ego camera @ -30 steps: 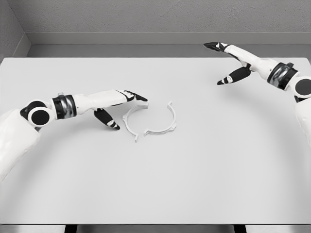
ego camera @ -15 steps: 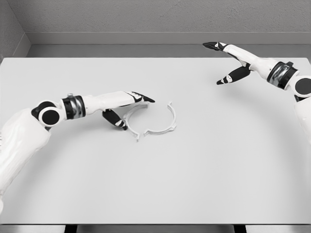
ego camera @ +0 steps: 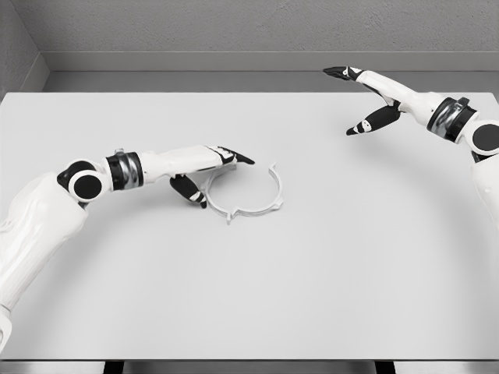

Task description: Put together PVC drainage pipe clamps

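Note:
Two thin white half-ring clamp pieces lie flat on the white table [ego camera: 327,280], just left of its middle. The left clamp half [ego camera: 214,201] curves under my left hand [ego camera: 218,176], whose black fingertips [ego camera: 243,159] stretch out over its far end while the thumb [ego camera: 195,195] rests against its outer side. The right clamp half [ego camera: 277,189] lies free beside it. Their near ends meet at the front, and a gap stays between their far ends. My left hand is open and pressing, not grasping. My right hand [ego camera: 348,101] hovers open over the table's far right, away from both pieces.
A grey wall and ledge [ego camera: 234,61] run behind the table's far edge. The table's front edge runs along the bottom of the head view.
My left hand has slid to the right and pushed the left clamp half with it, so its near end now meets the right half. The right hand has barely moved.

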You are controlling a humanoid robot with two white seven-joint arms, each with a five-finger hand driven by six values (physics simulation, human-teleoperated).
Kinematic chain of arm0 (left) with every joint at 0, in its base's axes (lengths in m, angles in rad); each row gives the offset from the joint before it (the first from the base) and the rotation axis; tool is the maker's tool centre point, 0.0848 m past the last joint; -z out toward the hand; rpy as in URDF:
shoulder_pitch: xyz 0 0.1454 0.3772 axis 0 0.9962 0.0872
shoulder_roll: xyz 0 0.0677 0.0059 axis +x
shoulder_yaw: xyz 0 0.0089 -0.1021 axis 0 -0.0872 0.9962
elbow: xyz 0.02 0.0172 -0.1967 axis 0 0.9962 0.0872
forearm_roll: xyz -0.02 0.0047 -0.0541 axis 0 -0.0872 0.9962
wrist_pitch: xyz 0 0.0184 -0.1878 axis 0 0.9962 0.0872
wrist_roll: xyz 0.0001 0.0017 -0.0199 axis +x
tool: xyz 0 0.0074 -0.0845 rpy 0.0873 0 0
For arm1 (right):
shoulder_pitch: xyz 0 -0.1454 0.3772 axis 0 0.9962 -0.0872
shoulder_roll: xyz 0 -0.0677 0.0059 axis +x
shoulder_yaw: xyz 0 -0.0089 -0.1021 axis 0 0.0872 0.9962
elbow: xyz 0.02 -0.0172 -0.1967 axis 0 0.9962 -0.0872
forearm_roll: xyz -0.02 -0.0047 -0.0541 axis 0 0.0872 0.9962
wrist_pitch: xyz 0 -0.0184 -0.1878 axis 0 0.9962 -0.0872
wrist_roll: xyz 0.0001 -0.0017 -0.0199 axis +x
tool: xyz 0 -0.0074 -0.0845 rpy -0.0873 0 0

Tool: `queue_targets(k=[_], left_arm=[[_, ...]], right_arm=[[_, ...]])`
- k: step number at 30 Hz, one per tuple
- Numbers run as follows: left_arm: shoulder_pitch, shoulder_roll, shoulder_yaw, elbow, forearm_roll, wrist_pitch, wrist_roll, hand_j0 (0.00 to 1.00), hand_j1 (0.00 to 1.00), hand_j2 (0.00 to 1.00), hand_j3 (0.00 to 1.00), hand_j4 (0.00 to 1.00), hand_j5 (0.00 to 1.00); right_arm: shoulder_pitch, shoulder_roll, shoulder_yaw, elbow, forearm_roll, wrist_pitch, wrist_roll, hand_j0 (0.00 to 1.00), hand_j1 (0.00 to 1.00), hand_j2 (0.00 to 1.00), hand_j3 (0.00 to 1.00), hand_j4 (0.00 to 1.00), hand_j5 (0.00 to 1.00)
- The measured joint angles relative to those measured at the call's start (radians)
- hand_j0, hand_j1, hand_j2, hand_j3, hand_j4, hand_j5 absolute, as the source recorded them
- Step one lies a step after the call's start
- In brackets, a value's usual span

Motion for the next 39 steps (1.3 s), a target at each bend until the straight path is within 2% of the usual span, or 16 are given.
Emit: queue_targets(k=[11,18,27,39], left_arm=[[-0.028,0.013,0.005,-0.01,0.006,0.0,0.001,1.0,1.0,1.0,1.0,1.0,1.0],[-0.025,0.14,0.084,0.001,0.054,0.0,0.003,1.0,1.0,1.0,1.0,1.0,1.0],[-0.029,0.2,0.126,0.063,0.058,0.0,-0.004,1.0,1.0,1.0,1.0,1.0,1.0],[-0.028,0.196,0.156,0.138,0.064,0.0,0.001,1.0,1.0,1.0,1.0,1.0,1.0]], right_arm=[[0.0,-0.001,0.001,-0.004,0.0,0.0,0.0,1.0,1.0,1.0,1.0,1.0,1.0],[-0.003,0.003,0.033,-0.017,0.0,0.0,0.0,1.0,1.0,1.0,1.0,1.0,1.0],[-0.023,0.115,0.102,-0.015,0.013,0.0,0.0,1.0,1.0,1.0,1.0,1.0,1.0],[-0.012,0.17,0.171,0.028,0.038,0.0,0.0,1.0,1.0,1.0,1.0,1.0,1.0]])
